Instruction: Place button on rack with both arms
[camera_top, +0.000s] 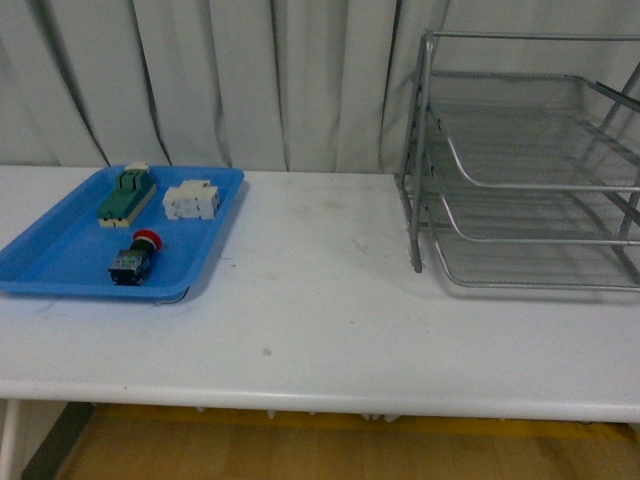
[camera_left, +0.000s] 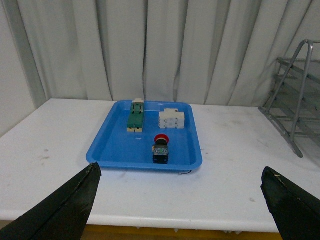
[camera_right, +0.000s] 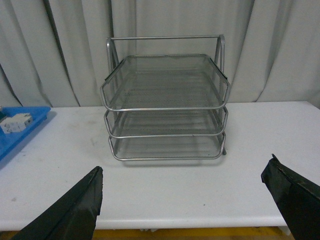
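One button (camera_top: 136, 256) is lying in the blue tray (camera_top: 60, 250) at the desk's left end, red cap pointing to the back edge, two blocks sitting behind it. The left tool (camera_left: 180, 170) is hanging spread wide and empty, well short of it. The right tool (camera_right: 186, 167), equally wide and empty, is facing the rack (camera_right: 165, 107) at the right end. My advice: be straddling the dark body, low, clear of both blocks.

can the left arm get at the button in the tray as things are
Probably yes. The button lies in the tray near its front rim, apart from the white block and green block, and the open left gripper faces it with nothing between.
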